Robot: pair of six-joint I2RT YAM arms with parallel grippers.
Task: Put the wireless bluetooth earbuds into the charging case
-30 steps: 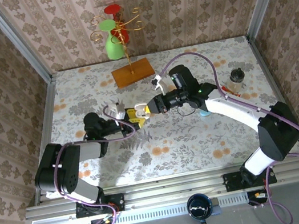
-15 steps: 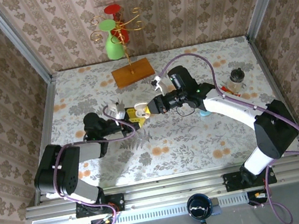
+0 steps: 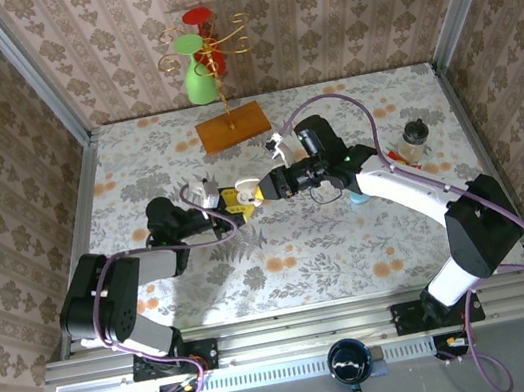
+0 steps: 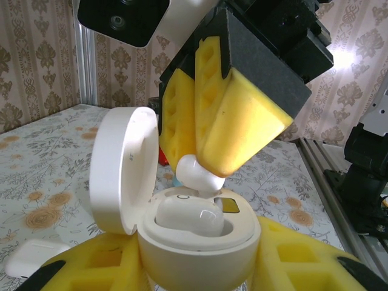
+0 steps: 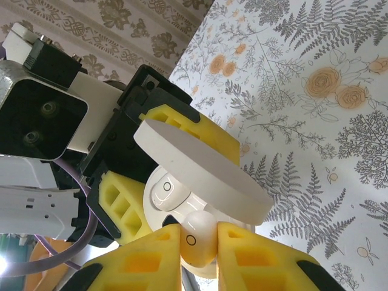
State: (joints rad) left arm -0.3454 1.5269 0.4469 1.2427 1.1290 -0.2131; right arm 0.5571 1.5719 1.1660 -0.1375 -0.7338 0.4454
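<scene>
My left gripper (image 4: 197, 267) is shut on the round white charging case (image 4: 200, 257), held upright with its lid (image 4: 121, 176) swung open to the left. One white earbud (image 4: 188, 217) sits seated in the case. My right gripper (image 5: 199, 242) is shut on a second white earbud (image 5: 199, 237), whose tip touches the case's other slot beside the seated earbud (image 5: 165, 189). In the left wrist view this held earbud (image 4: 197, 174) pokes out below the right gripper's yellow fingertips (image 4: 236, 127). From above, both grippers meet at mid-table, left (image 3: 230, 202) and right (image 3: 259, 192).
Another white case (image 4: 30, 257) lies on the floral table by the left gripper. A pale blue object (image 3: 356, 197) lies under the right arm. A wooden stand (image 3: 233, 127) with green and red glasses stands at the back, and a small dark jar (image 3: 416, 133) at the right.
The right gripper has edged slightly down toward the case with the earbud in it. The left gripper and case have stayed still.
</scene>
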